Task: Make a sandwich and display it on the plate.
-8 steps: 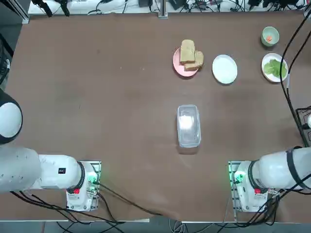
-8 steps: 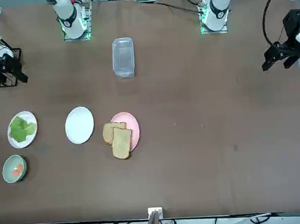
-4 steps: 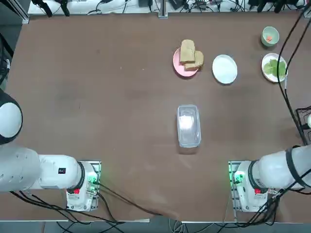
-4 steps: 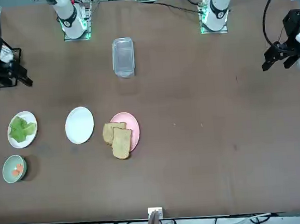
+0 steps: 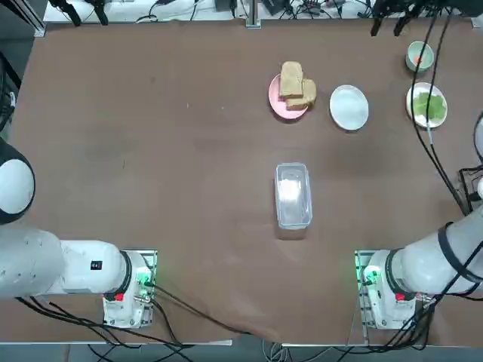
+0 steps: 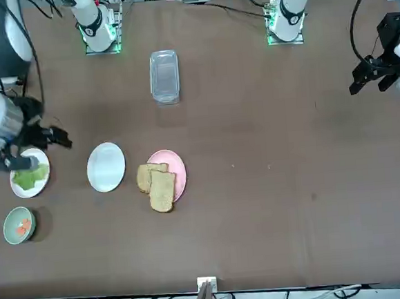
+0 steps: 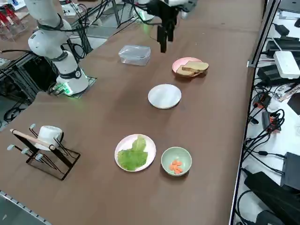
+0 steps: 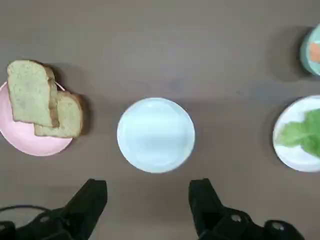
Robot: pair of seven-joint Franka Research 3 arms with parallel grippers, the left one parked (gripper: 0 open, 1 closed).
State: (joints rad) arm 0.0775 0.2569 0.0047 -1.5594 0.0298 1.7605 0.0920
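No stacked sandwich is in view. Two tan bread slices (image 5: 296,84) (image 8: 42,100) lie overlapping on a pink plate (image 6: 176,172). The plate (image 5: 349,107) (image 6: 106,166) (image 7: 164,96) (image 8: 156,135) is white and bare, between the pink plate and a second white plate holding lettuce (image 5: 427,105) (image 7: 134,153) (image 8: 305,135). A green bowl (image 5: 419,55) (image 7: 176,161) holds orange pieces. My right gripper (image 8: 148,186) (image 7: 163,43) (image 6: 44,144) hangs high above the table, open and holding nothing, looking down on the bare white plate.
A clear lidded container (image 5: 293,194) (image 6: 164,76) (image 7: 135,54) lies mid-table toward the arm bases. A wire rack with a white mug (image 7: 44,145) stands at the table's right edge. Cables trail along the far edge.
My right arm has come down some way and shifted a little, still high above the table. The gripper has stayed open. Nothing on the table has moved.
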